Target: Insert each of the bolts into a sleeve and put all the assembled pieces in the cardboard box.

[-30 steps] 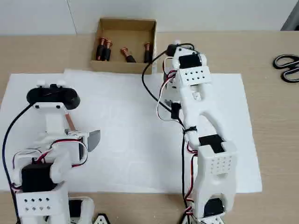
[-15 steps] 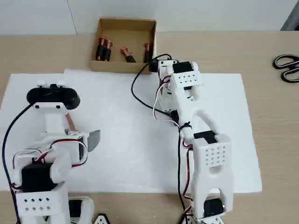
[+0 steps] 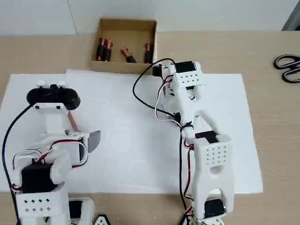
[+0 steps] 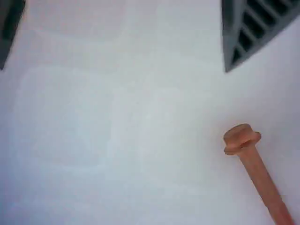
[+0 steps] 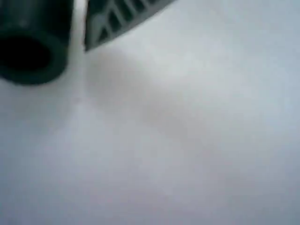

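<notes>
Lying loose on the white sheet (image 3: 126, 154), the one bare bolt (image 4: 253, 164) sits just beside the left arm (image 3: 54, 124), whose jaws stand wide and empty. A black sleeve (image 5: 29, 49) shows close by the jaws of the right arm (image 3: 187, 82); whether they grip it cannot be told. That arm has drawn back from the cardboard box (image 3: 123, 67), where four assembled pieces (image 3: 128, 55) lie, onto the sheet. One pairing likely remains.

A pale wooden tabletop (image 3: 262, 51) runs back to a plain white wall (image 3: 197, 14). A white sheet (image 3: 126, 140) covers its near part; scissors (image 3: 288, 68) lie at the right edge.
</notes>
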